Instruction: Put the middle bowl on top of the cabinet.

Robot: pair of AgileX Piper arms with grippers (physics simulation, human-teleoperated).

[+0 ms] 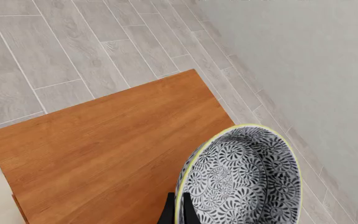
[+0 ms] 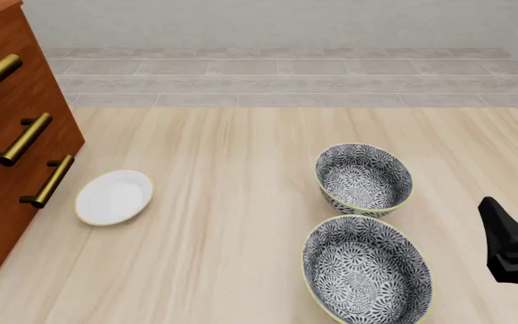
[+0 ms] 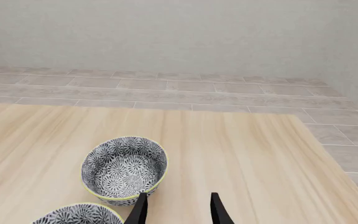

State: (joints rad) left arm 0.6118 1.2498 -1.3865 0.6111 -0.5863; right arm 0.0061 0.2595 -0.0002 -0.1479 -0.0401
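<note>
- Two patterned bowls sit on the table (image 2: 241,175) in the front view: a far bowl (image 2: 364,178) at about 3 o'clock of the picture's centre and a near bowl (image 2: 367,271) at about 5 o'clock, close together with no strip of table showing between them.
- The middle bowl (image 1: 241,177) shows only in the left wrist view, tilted on edge with its patterned inside facing the camera, above the flat reddish-brown top of the cabinet (image 1: 110,149).
- The left gripper (image 1: 177,212) has its dark fingers closed over that bowl's yellow-green rim, one on each side of the wall.
- In the front view the cabinet's drawer fronts and brass bar handles (image 2: 23,138) stand at 9 o'clock; a small white saucer (image 2: 114,196) lies on the table just beside its base.
- The right gripper (image 3: 177,210) hangs over bare table with its fingers parted and nothing between them; the far bowl lies at about 10 o'clock from it in the front view.
</note>
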